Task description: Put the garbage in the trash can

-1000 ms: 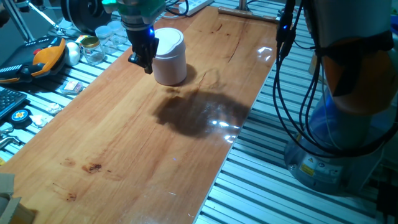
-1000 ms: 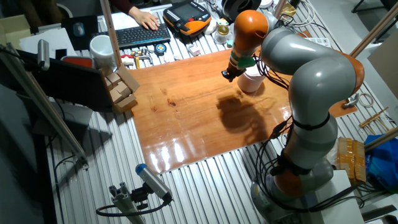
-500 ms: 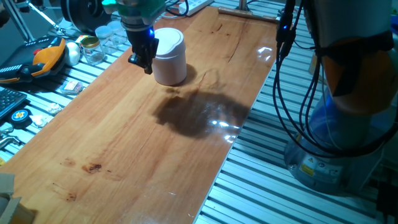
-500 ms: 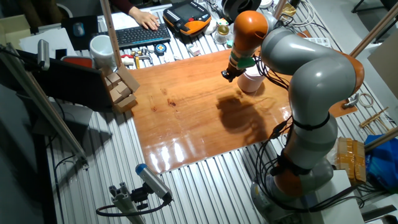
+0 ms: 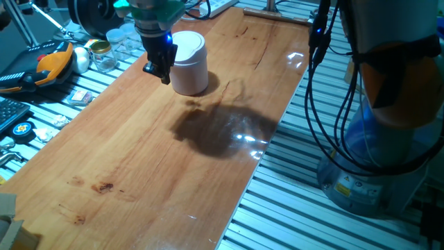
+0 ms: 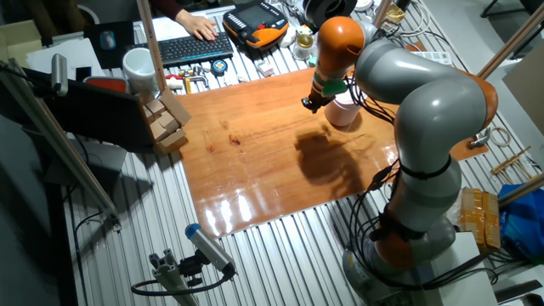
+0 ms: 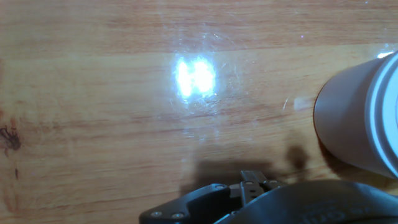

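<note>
- Seemingly near the end: the gripper (image 5: 158, 69) hangs just beside the bin (image 5: 189, 62), low over the worktop (image 5: 173, 167); whether its fingers are spread or pressed together I cannot tell.
- No wad shows in any view, so it may already be inside; that is a guess.
- The bin stands upright near the worktop's far corner, white, domed lid on.
</note>
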{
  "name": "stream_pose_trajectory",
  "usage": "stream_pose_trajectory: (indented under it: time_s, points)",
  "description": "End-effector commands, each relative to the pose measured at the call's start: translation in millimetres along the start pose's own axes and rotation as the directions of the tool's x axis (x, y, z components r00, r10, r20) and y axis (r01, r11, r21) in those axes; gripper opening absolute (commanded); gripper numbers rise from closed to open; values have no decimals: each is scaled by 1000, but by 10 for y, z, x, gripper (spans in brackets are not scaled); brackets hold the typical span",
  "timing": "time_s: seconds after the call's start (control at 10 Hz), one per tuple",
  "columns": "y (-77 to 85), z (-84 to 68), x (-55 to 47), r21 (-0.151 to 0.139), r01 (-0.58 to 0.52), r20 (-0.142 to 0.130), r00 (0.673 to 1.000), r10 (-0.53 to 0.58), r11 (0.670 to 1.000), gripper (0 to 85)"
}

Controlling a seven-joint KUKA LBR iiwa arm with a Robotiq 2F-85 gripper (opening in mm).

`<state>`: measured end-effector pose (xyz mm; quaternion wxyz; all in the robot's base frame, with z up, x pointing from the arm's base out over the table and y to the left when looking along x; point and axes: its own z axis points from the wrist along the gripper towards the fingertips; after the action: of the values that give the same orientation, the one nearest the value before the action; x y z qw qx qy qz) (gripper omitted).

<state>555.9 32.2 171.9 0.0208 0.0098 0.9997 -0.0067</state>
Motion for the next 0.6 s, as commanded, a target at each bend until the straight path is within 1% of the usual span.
stream_pose_trajectory:
  time_s: [0.0, 0.1, 0.2, 0.4, 0.5]
  points:
    - [12, 27, 3, 1, -1, 2, 1000, 1, 1000, 0]
    - [12, 27, 3, 6, 2, 5, 1000, -2, 1000, 0]
    - [12, 27, 3, 3, -6, 5, 1000, 6, 1000, 0]
    - [12, 27, 3, -1, 45, 17, 999, -45, 999, 0]
    - [12, 27, 3, -35, 65, 17, 998, -64, 997, 0]
